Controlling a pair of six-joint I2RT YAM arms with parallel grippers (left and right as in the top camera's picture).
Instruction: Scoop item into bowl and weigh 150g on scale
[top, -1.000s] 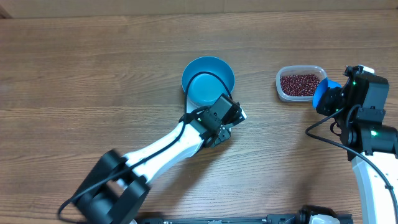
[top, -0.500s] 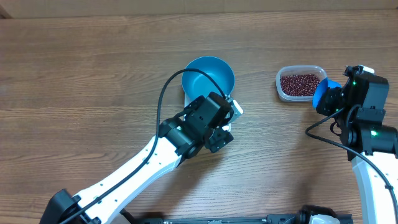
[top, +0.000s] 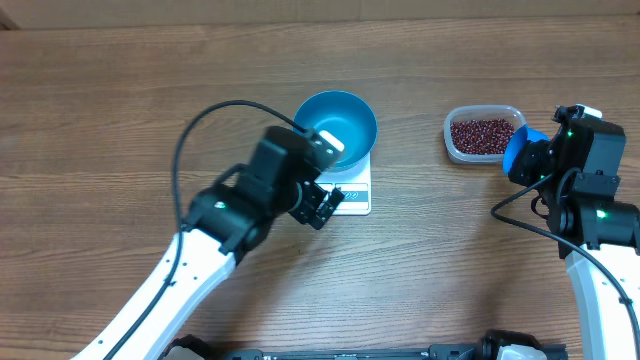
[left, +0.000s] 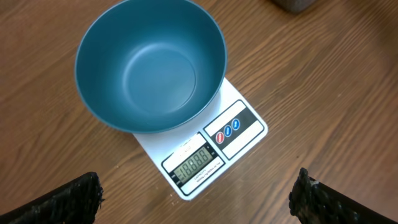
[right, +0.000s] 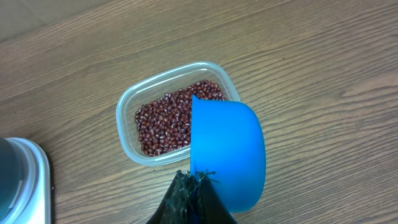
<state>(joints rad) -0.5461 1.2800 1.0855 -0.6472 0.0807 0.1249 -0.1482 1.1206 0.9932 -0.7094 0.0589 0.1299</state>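
Overhead view: left gripper hovers over the front edge of the scale, jaws spread wide, holding nothing. The bowl sits upright on the scale and covers its rear part. Only the front strip with the display shows past the rim.

Left wrist view: fingers sit at the two lower corners, far apart, with the bowl and scale ahead of them. The digits on the display are too unclear to read.

The right gripper is clamped on the handle of the blue scoop. The scoop's cup is over the near edge of the clear tub; cannot tell if they touch. The beans lie heaped in the tub. The tub stands on the table, well apart from the bowl on the right side.
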